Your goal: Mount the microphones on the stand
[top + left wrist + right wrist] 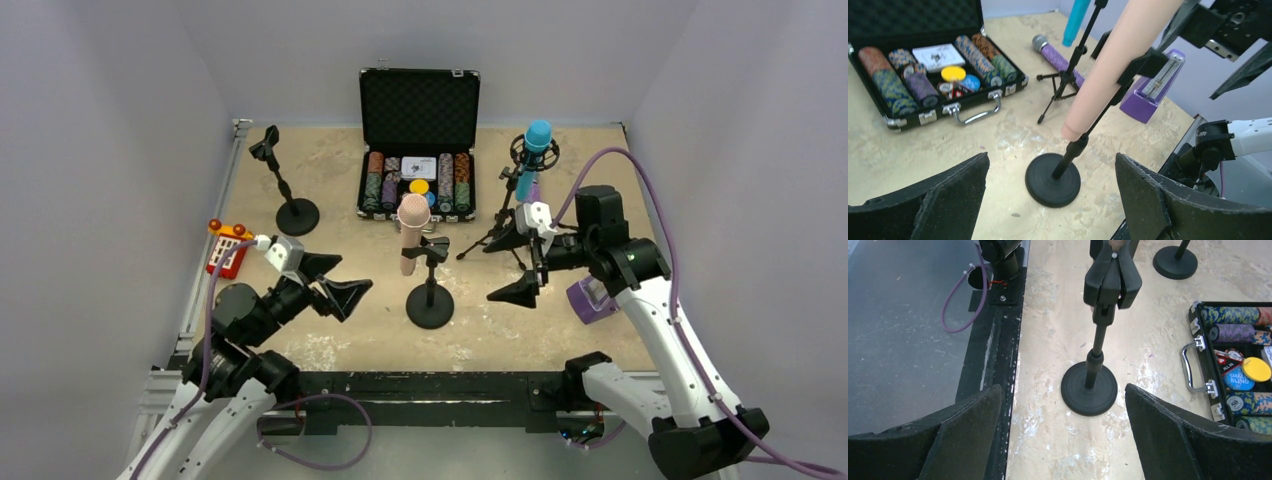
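Note:
A pink microphone (411, 235) sits tilted in the clip of the middle round-base stand (430, 305); it also shows in the left wrist view (1113, 65). A blue microphone (534, 150) stands in the tripod stand (505, 225). A purple microphone (1058, 57) lies on the table behind the tripod. A second round-base stand (290, 200) at the far left is empty. My left gripper (352, 275) is open and empty, left of the middle stand. My right gripper (515, 262) is open and empty, right of it. Both wrist views look at that stand's base (1089, 389).
An open black case of poker chips (418, 150) stands at the back centre. A purple metronome (590, 298) sits under my right arm. A red toy (228, 250) lies at the left edge. The table's near edge is a black rail (998, 340).

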Available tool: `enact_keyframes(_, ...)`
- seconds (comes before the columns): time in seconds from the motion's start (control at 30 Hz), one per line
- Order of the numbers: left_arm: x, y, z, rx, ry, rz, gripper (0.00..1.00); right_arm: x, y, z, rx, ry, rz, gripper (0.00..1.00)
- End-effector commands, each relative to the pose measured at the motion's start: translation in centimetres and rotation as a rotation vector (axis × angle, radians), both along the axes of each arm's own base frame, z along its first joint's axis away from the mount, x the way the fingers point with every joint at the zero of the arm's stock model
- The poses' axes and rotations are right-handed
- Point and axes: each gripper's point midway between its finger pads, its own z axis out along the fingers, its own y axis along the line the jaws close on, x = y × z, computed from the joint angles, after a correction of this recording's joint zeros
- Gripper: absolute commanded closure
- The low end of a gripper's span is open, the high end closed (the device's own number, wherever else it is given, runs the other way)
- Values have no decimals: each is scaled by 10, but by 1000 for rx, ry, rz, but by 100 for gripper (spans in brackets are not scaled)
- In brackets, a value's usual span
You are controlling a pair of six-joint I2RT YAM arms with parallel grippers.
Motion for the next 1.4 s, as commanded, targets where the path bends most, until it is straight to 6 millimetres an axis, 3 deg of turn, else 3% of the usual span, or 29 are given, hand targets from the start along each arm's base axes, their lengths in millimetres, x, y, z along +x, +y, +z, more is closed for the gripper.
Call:
enact_keyframes(0.0, 7, 0, -30, -19, 153, 47, 1, -11, -6, -3, 62, -11, 34, 3)
enact_keyframes(0.23, 16, -11, -49, -24, 228, 34, 1, -21, -11, -29, 121, 38, 59, 4)
enact_keyframes(0.47, 19, -17, -71, -34, 292, 23, 1, -10, -16, -51, 105, 35, 5, 3)
enact_keyframes(0.83, 15, -35, -110, 50, 359, -47, 1, -4, -20, -55, 117, 32, -15, 3)
enact_keyframes(1.0, 6, -56, -127, 139, 321, -102, 1, -3, -22, -56, 118, 28, -23, 3)
enact_keyframes(1.37, -14, -78, -143, 157, 218, -182, 1, -1, -23, -59, 122, 26, -27, 2)
